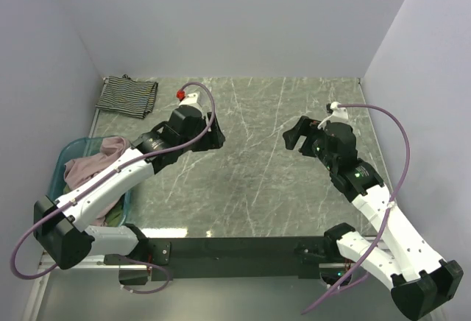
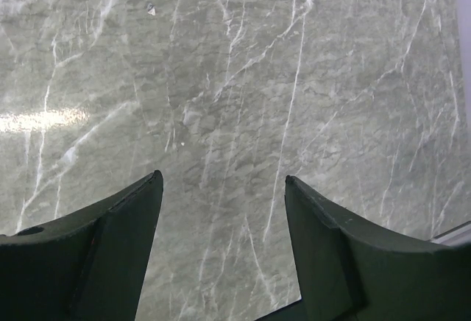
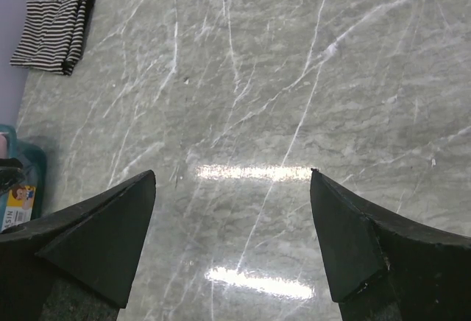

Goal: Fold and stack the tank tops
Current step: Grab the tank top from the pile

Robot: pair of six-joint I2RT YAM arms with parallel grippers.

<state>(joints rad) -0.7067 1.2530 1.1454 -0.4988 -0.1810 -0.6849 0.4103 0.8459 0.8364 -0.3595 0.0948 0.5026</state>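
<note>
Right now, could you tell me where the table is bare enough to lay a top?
Bare: the middle, between left tool and right tool, and the far-right corner. Crowded: the left, with the striped top far-left and the tub holding the pink top.

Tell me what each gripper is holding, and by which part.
Nothing is held. The left gripper and the right gripper both stand open over bare tabletop; the striped tank top lies folded at the far left corner.
</note>
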